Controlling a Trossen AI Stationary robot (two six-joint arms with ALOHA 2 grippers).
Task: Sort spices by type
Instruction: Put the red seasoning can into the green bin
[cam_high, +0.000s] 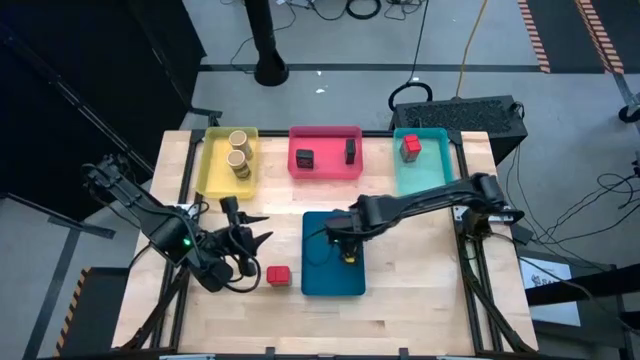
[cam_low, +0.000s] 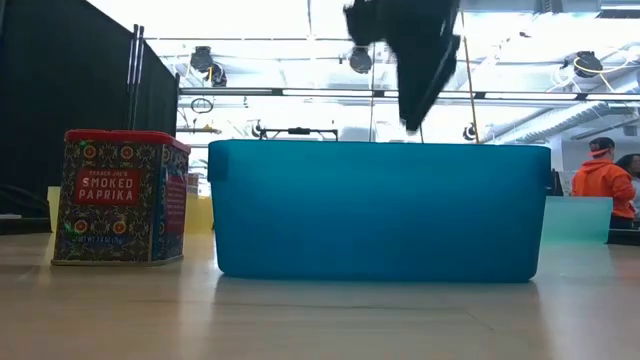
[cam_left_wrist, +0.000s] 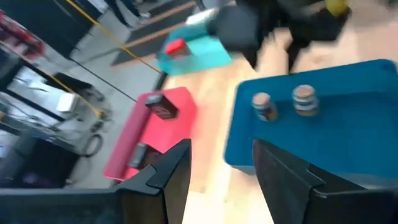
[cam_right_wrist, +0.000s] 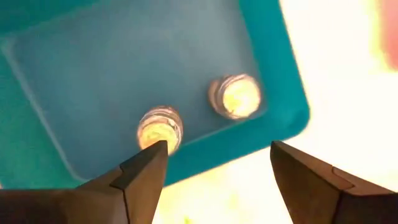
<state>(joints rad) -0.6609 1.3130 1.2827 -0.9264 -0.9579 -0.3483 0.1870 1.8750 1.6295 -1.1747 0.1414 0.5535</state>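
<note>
**Colours on the table**

The table (cam_high: 420, 300) is pale wood. Four trays sit on it: a yellow tray (cam_high: 214, 170), a red-pink tray (cam_high: 325, 168), a light teal tray (cam_high: 428, 172) and a deep blue tray (cam_high: 325, 282). Two tan jars (cam_high: 238, 150) stand in the yellow one, two black boxes (cam_high: 305, 159) in the red-pink one, a red box (cam_high: 411, 147) in the light teal one. Two small jars (cam_left_wrist: 283, 104) with tan lids are in the blue tray. The paprika tin (cam_low: 120, 198) has a red lid, a red label with white lettering, and a dark floral pattern. Both arms are black. A person (cam_low: 598, 185) far behind wears orange.
</note>
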